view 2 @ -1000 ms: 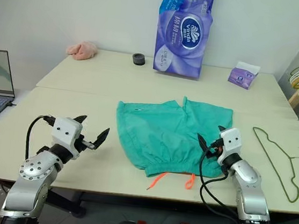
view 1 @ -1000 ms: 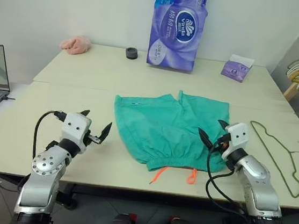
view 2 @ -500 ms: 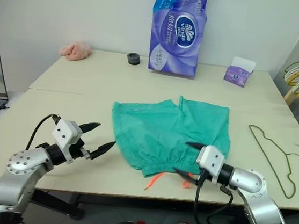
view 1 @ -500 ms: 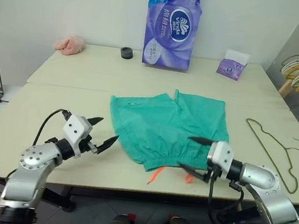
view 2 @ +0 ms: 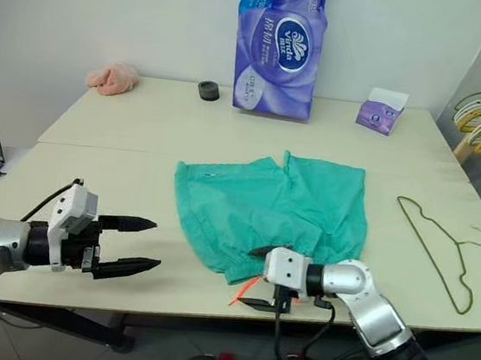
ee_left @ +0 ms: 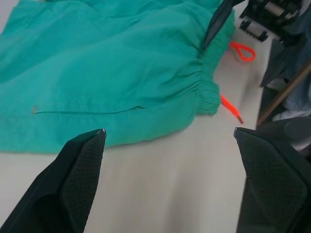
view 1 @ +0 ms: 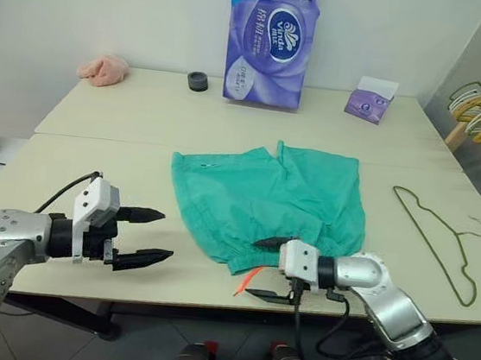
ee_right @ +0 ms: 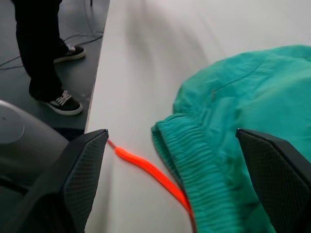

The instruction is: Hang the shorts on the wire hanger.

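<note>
Near edge: the right gripper (view 1: pixel 267 267) has swung in low from beside the shorts, its wide, empty jaws now bracketing the gathered waistband; the left gripper (view 1: pixel 149 237), also wide and empty, now points level at the other end. A right-handed waistband grasp looks imminent. The teal-green fabric shorts (view 1: pixel 268 203), orange drawstring trailing, lie flat mid-table. The thin olive wire hanger (view 1: pixel 436 240) lies untouched on the table, well to their right.

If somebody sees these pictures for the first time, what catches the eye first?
The teal shorts lie flat in the middle of the table, orange drawstring at the near edge. The right claw, open, sits at their waistband. A tall purple tissue pack stands at the far edge.
</note>
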